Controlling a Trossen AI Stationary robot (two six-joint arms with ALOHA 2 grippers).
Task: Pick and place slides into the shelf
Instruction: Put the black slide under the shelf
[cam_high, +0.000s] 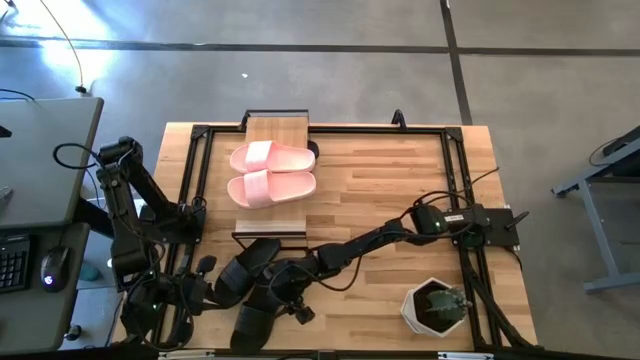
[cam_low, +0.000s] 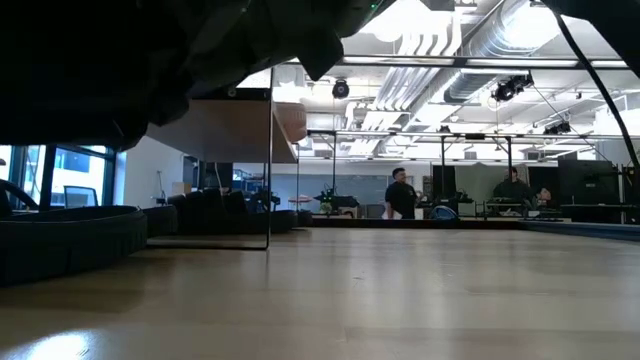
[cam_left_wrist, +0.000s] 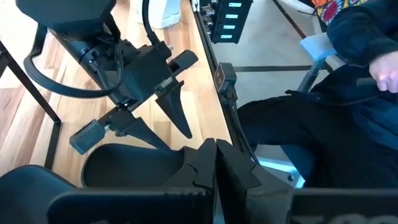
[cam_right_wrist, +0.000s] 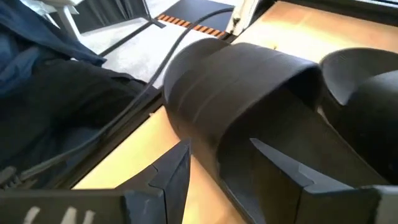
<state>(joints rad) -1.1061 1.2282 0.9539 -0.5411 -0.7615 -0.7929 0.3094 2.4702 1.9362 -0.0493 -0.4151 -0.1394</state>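
Note:
The shelf (cam_high: 272, 135) stands at the table's far side. The pale pink pair (cam_high: 272, 172) lies side by side on its plank top. Two black slides (cam_high: 248, 285) lie close together near the table's near-left corner. My right gripper (cam_right_wrist: 221, 144) is open, low over one black slide (cam_right_wrist: 249, 106); it also shows in the left wrist view (cam_left_wrist: 158, 121). One finger stands inside the slide behind the strap (cam_right_wrist: 236, 74), the other outside its side wall. My left gripper (cam_left_wrist: 216, 149) is shut and hovers just left of the black slides (cam_left_wrist: 124, 168). My right gripper comes at the black slide at a low slant, pointing along its length. One finger (cam_right_wrist: 289, 168) is over the footbed, the other (cam_right_wrist: 171, 171) outside the side wall. I cannot tell whether either touches the slide, which lies flat on the table.
A white pot with a green plant (cam_high: 436, 306) stands near the near-right corner. A black metal frame (cam_high: 455, 160) runs around the tabletop. A person in dark clothes (cam_left_wrist: 348, 93) sits close to the near edge. Bare wood (cam_high: 380, 180) lies right of the shelf.

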